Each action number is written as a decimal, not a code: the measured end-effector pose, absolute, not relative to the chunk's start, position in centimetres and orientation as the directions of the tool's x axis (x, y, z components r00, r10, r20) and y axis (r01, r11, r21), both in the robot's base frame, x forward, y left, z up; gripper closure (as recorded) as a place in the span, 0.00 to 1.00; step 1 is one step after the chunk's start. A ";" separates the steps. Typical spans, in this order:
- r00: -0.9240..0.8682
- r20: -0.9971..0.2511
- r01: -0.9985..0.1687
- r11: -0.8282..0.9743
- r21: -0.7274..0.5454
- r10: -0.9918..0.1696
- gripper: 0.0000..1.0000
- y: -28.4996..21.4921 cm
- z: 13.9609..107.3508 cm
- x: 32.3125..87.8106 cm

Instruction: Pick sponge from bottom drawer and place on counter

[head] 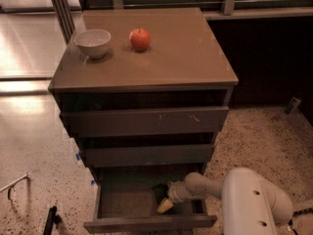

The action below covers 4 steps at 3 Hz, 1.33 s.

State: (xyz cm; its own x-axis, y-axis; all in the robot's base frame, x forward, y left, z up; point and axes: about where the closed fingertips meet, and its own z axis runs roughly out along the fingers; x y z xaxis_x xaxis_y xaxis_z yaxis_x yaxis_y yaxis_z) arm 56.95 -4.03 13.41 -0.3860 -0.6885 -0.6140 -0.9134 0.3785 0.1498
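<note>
The bottom drawer (122, 204) is pulled out under the two drawers above it. A small dark sponge (158, 192) lies on its floor at the right of middle, partly hidden by my arm. My gripper (165, 205) reaches into the drawer from the right, its pale tip right beside the sponge on the near side. Whether it touches the sponge is unclear. The tan counter (181, 53) tops the cabinet.
A white bowl (93, 43) and a red apple (140, 38) stand on the counter's back left. My white arm base (254, 199) is at the lower right. The top drawer (146, 121) and middle drawer (146, 154) stand slightly out. Speckled floor surrounds the cabinet.
</note>
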 end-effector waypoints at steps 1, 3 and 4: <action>-0.374 -0.645 -0.915 0.378 0.140 -0.667 0.12 -3.5 12.0 58.1; -0.359 -0.667 -0.918 0.374 0.129 -0.652 0.36 -2.8 10.9 59.0; -0.359 -0.667 -0.918 0.374 0.129 -0.652 0.59 -2.8 10.9 59.0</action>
State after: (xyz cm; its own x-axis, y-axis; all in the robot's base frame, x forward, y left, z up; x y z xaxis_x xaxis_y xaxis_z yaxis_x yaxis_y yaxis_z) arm 59.02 -2.85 10.94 -0.3594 -0.6523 -0.6673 -0.9184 0.3741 0.1289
